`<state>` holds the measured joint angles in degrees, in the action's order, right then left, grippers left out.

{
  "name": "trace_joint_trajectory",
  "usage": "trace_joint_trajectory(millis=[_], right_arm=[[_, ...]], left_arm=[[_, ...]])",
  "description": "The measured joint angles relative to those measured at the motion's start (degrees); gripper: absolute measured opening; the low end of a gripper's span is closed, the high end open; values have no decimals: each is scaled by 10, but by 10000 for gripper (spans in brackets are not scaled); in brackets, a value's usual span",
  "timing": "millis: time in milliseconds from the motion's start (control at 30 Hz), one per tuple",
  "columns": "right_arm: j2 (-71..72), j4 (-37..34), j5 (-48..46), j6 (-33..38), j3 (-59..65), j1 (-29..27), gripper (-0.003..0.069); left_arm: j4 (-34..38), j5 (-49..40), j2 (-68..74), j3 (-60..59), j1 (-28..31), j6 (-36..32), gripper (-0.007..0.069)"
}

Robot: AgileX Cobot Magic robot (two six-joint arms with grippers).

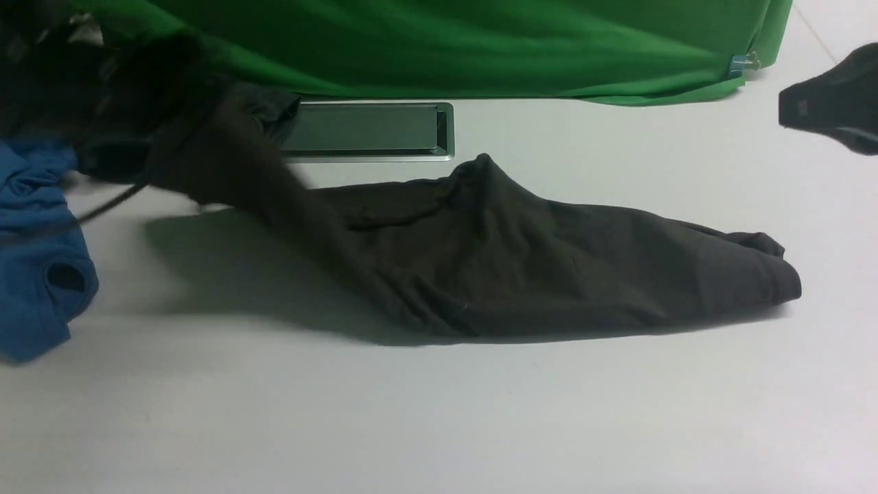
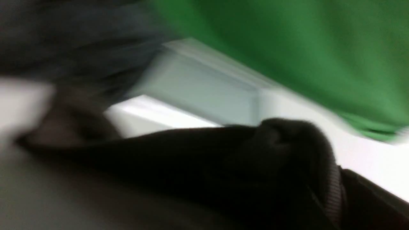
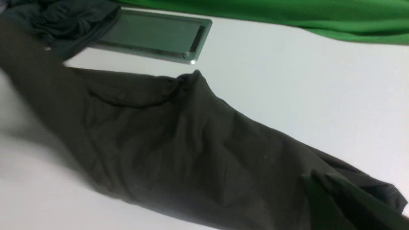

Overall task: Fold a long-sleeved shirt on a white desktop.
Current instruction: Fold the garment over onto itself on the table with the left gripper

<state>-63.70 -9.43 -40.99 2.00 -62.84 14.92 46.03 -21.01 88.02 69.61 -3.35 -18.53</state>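
The long-sleeved shirt (image 1: 521,261), dark olive-brown, lies bunched across the middle of the white desktop (image 1: 439,412). Its left end rises off the table as a taut, blurred band (image 1: 226,158) up to my left gripper (image 1: 137,89), a dark smeared shape at the far left that is shut on it. In the left wrist view dark cloth (image 2: 255,166) fills the space at the jaws beside a ribbed strip (image 2: 334,191). My right gripper (image 1: 785,113) hangs in the air at the far right, shut and holding nothing. Its fingertips (image 3: 320,174) hover above the shirt's right end (image 3: 377,188).
A bright blue garment (image 1: 38,247) is heaped at the left edge. A blackish-teal garment (image 1: 271,110) lies at the left end of the silver-framed cable hatch (image 1: 370,130). The green cloth backdrop (image 1: 446,41) closes off the back, and a thin black cable (image 1: 103,206) runs over the blue garment.
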Motion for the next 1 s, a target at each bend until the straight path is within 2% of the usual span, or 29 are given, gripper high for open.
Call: trace_joint_trajectory(millis=[67, 100, 133, 200, 333, 467, 600, 767, 800, 833, 867, 933, 1000], right_arm=[[7, -2, -2, 0, 0, 0, 20], [8, -2, -2, 0, 0, 0, 20], [10, -3, -2, 0, 0, 0, 21], [15, -4, -3, 0, 0, 0, 24], [21, -5, -12, 0, 0, 0, 31], [23, -6, -32, 2, 0, 0, 38], [23, -6, -47, 13, 0, 0, 43], [25, -6, -49, 18, 0, 0, 58], [26, -6, -48, 18, 0, 0, 59], [31, -6, -44, 18, 0, 0, 62], [34, -6, -42, 18, 0, 0, 64], [48, -6, -26, 19, 0, 0, 77], [54, -6, -20, 24, 0, 0, 84]], left_arm=[[3, 3, 47, 78, -89, -3, 123], [3, 3, 47, 85, -89, -3, 123], [4, 4, 68, 106, -120, -4, 123], [6, 7, 143, 190, -212, -5, 123], [3, 8, 295, 318, -342, -5, 123], [-35, 5, 430, 420, -421, 17, 137], [-75, 0, 502, 470, -450, 52, 217], [-110, -29, 488, 486, -451, 64, 487], [-116, -32, 484, 486, -451, 64, 499], [-144, -61, 462, 488, -448, 67, 589], [-164, -79, 452, 489, -445, 72, 623], [-232, -136, 410, 489, -431, 113, 671], [-269, -165, 390, 489, -420, 141, 680]])
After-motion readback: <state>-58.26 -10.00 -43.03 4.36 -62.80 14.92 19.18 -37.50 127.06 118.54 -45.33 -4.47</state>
